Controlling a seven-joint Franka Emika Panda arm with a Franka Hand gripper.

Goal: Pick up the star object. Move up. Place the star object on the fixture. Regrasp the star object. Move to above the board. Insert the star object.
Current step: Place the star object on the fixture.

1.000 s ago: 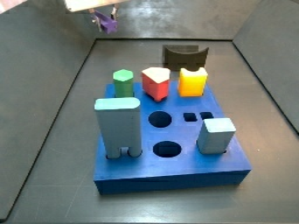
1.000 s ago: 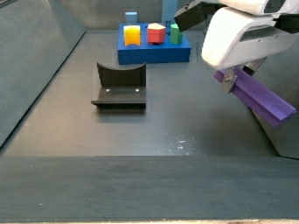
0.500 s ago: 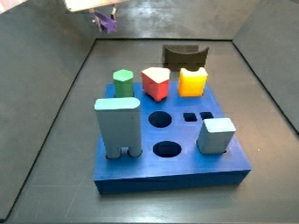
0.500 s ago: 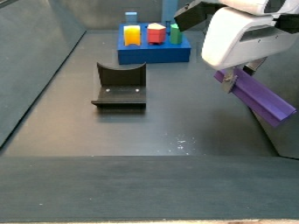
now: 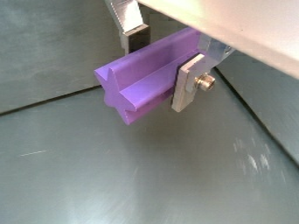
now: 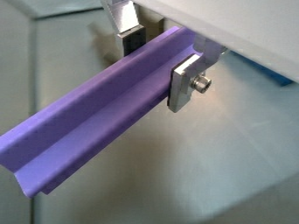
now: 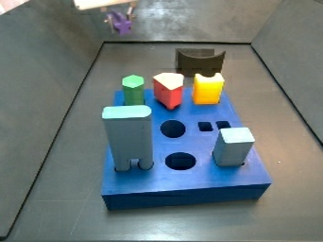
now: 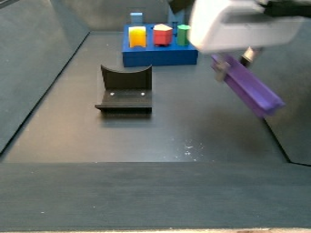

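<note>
The star object (image 5: 142,77) is a long purple ridged prism, and my gripper (image 5: 162,58) is shut on it near one end. Both wrist views show silver fingers (image 6: 186,83) clamping its sides, with the long free end (image 6: 82,136) sticking out over the dark floor. In a side view the gripper (image 8: 237,57) hangs high at the right with the star object (image 8: 246,87) slanting down, off to the side of the fixture (image 8: 124,89). The blue board (image 7: 190,184) lies well away from the gripper (image 7: 117,13) and the star object (image 7: 121,21).
On the board stand a green hexagonal peg (image 7: 132,88), a red peg (image 7: 168,90), a yellow notched block (image 7: 209,88), a tall teal block (image 7: 127,137) and a small pale block (image 7: 233,146). The fixture (image 7: 198,60) sits behind the board. Grey walls ring the floor.
The gripper has risen and shifted sideways with the star object, blurring in a side view. Board, pegs and fixture have not moved.
</note>
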